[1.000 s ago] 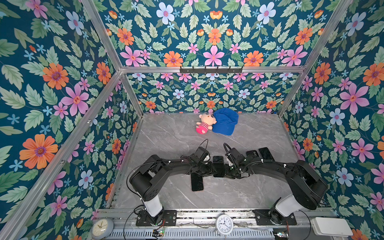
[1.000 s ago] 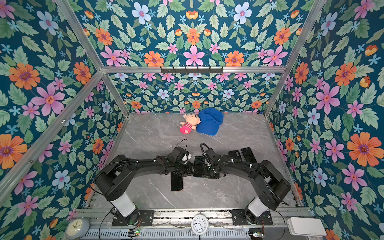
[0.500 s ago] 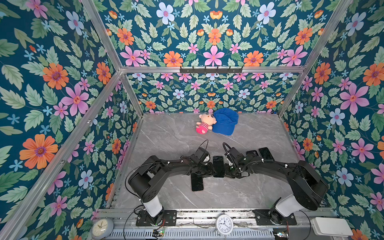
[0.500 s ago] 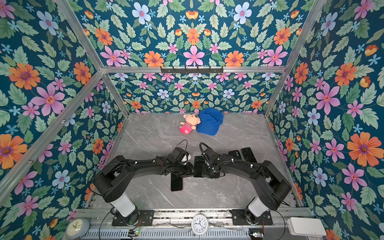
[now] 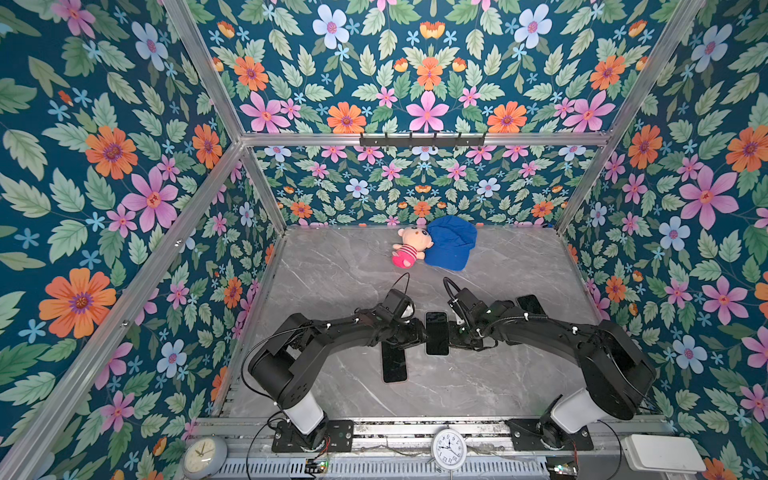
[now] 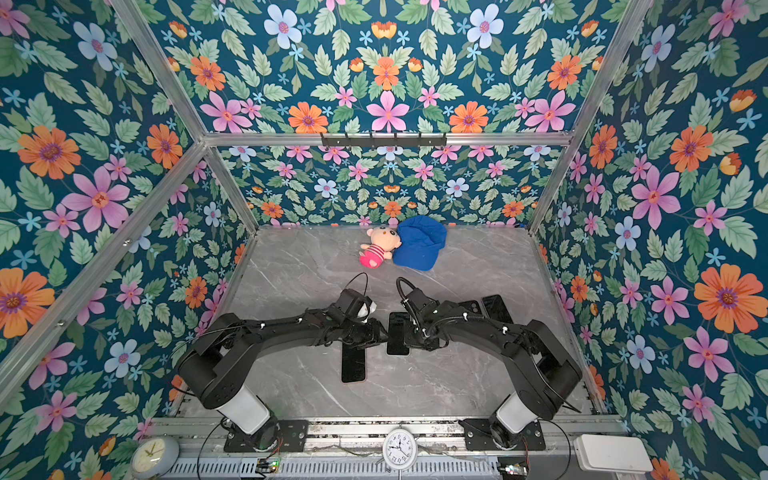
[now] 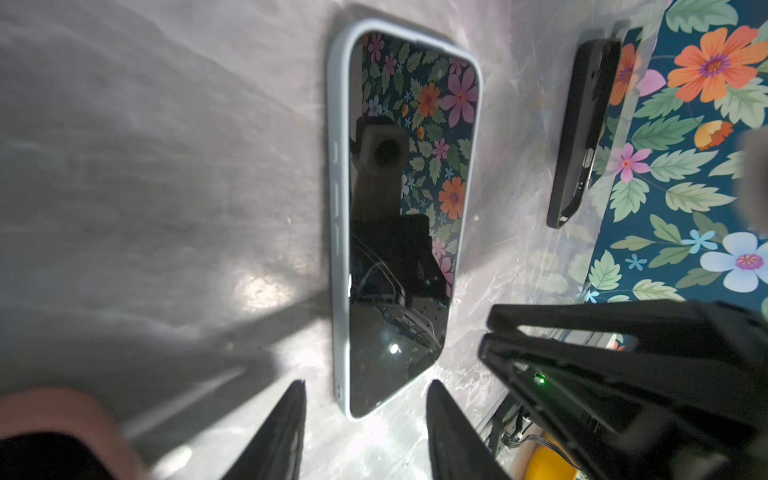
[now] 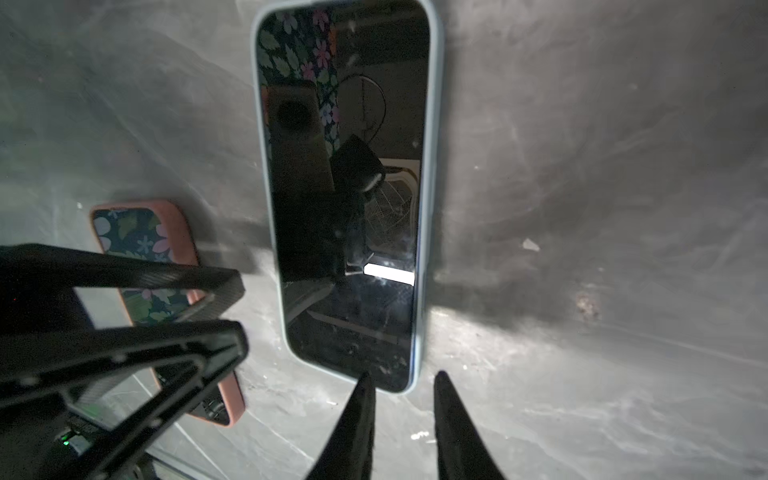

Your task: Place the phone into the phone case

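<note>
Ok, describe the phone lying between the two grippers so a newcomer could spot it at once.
On the grey table, find where the left gripper and right gripper face each other near the middle. The phone lies flat, screen up, between their open jaws. Its rim is pale blue, unlike the pink-rimmed phone nearer the front edge and the black case further right.

Crowded centre, open table [image 5: 340,282] behind.
Your left arm [image 5: 345,330] and right arm [image 5: 540,332] flank the cased phone [image 5: 437,332]; a pink-cased phone [image 5: 393,365] lies just beside it, a black case [image 7: 582,124] near the wall [image 7: 706,124].
</note>
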Controlling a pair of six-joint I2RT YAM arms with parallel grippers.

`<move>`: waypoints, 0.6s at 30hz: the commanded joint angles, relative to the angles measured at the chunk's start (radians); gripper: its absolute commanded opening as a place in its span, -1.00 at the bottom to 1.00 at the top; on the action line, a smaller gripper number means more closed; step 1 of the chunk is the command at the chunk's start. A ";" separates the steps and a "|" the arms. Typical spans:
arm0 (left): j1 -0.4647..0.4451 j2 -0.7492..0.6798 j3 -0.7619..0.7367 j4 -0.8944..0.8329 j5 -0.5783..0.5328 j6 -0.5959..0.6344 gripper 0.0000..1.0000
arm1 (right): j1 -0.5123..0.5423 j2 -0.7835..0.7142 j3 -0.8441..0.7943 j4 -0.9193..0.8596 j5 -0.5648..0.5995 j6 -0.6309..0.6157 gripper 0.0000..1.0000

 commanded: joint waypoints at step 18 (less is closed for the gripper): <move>0.033 0.003 -0.028 0.026 0.049 0.041 -0.02 | 0.004 0.016 0.019 -0.033 -0.001 -0.017 -0.68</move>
